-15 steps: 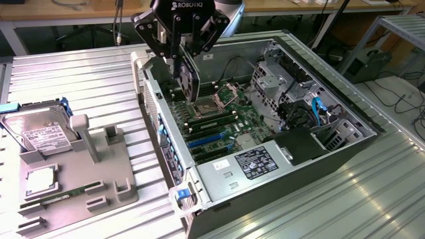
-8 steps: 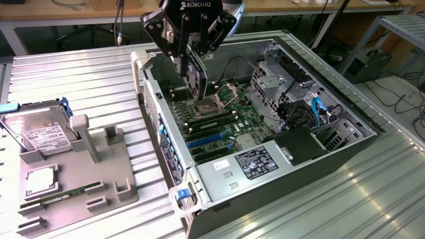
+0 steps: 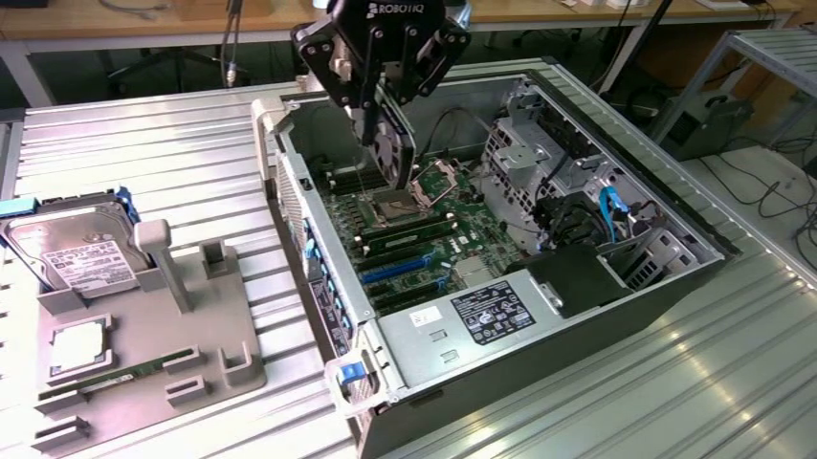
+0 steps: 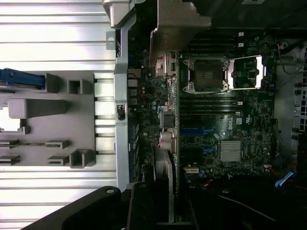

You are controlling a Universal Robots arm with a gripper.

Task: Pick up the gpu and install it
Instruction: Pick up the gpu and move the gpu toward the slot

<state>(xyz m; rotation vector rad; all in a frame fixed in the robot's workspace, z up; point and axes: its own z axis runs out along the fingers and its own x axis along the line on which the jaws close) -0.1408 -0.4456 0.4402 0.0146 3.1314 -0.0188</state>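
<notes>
Over the ribbed metal desk (image 3: 153, 143) and its open grey computer case (image 3: 710, 251), the black gripper (image 3: 377, 110) clamps the thin black gpu card (image 3: 398, 158), long axis roughly level above the green motherboard (image 3: 441, 234).

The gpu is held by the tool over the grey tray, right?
No. The tool holds the gpu over the open computer case, above its motherboard, not over the grey tray. The exterior view shows it.

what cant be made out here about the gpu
- exterior view: the gpu, held by the gripper, hides the board behind it; whether its lower edge touches the motherboard is unclear
- exterior view: the gripper's top is cut off by the picture's edge
</notes>
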